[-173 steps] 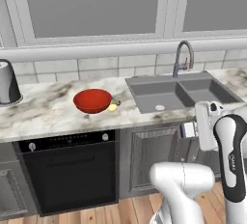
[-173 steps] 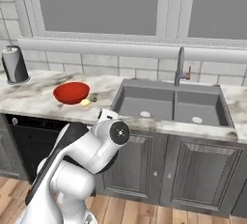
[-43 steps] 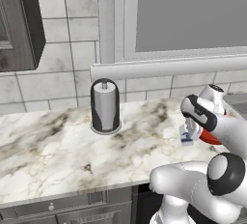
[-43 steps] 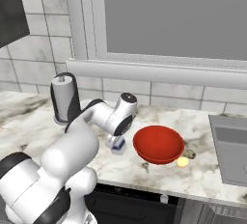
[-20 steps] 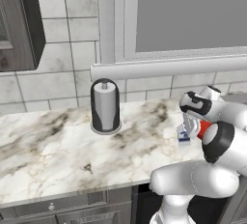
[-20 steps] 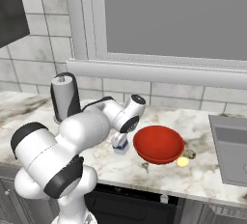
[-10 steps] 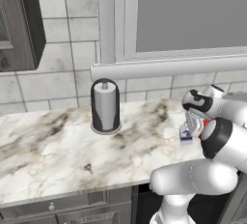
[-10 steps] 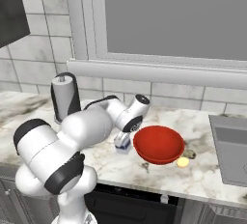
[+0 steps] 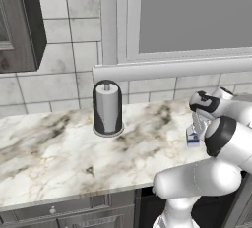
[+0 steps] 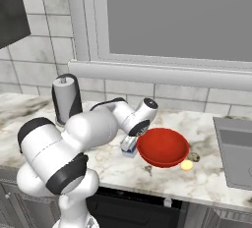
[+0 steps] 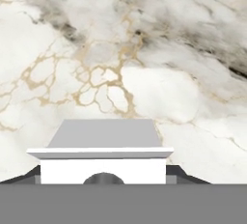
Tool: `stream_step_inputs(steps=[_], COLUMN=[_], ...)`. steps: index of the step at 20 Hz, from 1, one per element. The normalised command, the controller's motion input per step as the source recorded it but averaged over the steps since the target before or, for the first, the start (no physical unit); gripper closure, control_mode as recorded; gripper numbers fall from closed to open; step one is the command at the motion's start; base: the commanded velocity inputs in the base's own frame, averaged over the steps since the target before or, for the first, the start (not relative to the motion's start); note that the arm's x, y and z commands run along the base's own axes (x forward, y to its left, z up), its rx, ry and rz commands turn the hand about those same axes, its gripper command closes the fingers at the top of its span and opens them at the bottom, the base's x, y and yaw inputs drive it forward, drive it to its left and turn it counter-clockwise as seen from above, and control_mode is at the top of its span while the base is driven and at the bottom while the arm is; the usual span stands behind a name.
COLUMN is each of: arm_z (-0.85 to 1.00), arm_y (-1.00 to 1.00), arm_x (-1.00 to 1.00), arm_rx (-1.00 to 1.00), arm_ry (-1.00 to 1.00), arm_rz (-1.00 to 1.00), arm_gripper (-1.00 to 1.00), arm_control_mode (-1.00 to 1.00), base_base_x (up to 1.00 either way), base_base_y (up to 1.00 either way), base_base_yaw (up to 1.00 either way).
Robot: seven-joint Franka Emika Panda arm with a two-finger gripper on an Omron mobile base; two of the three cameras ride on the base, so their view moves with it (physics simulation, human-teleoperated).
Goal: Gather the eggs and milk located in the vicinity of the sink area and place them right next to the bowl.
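The milk (image 10: 129, 146) is a small white carton with a blue band, held upright at the counter just left of the red bowl (image 10: 163, 147). My gripper (image 10: 131, 139) comes down on it from above and is shut on it. In the hand view the milk's gable top (image 11: 103, 143) sits between the two dark fingertips (image 11: 185, 176). From the left base view the milk (image 9: 193, 136) shows beside my gripper (image 9: 197, 128). The eggs (image 10: 186, 165) show as one pale-yellow ball on the counter at the bowl's right rim. The sink area (image 10: 237, 149) lies at the right edge.
A black-and-grey paper-towel holder (image 9: 107, 108) stands by the back wall, left of the arm, also seen as the holder (image 10: 67, 99) from the right. The marble counter (image 9: 54, 153) stretches open to the left. A window sill (image 10: 162, 74) runs above the tiled backsplash.
The gripper with the milk has edged slightly toward the bowl, and the arm's elbow has swung closer. The bowl and the egg have not moved.
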Motion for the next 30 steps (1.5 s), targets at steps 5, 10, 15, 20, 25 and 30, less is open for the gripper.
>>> stream_step_inputs(steps=[5, 10, 15, 20, 25, 30], arm_z=[-0.2, -0.02, 0.06, 0.07, 0.0, 0.06], arm_y=[0.0, 0.0, 0.0, 0.0, 0.0, 0.0], arm_x=[0.02, 0.0, 0.0, 0.0, 0.0, -0.09], arm_rx=[0.0, 0.0, 0.0, 0.0, 0.0, 0.0], arm_ry=[-0.06, -0.01, 0.0, 0.0, 0.0, 0.0], arm_rz=[0.0, 0.0, 0.0, 0.0, 0.0, 0.0], arm_gripper=[-1.0, -1.0, -1.0, -1.0, -1.0, -1.0], arm_control_mode=[-1.0, -1.0, -1.0, -1.0, -1.0, -1.0], base_base_x=[0.0, 0.0, 0.0, 0.0, 0.0, 0.0], base_base_y=[0.0, 0.0, 0.0, 0.0, 0.0, 0.0], base_base_yaw=[0.0, 0.0, 0.0, 0.0, 0.0, 0.0])
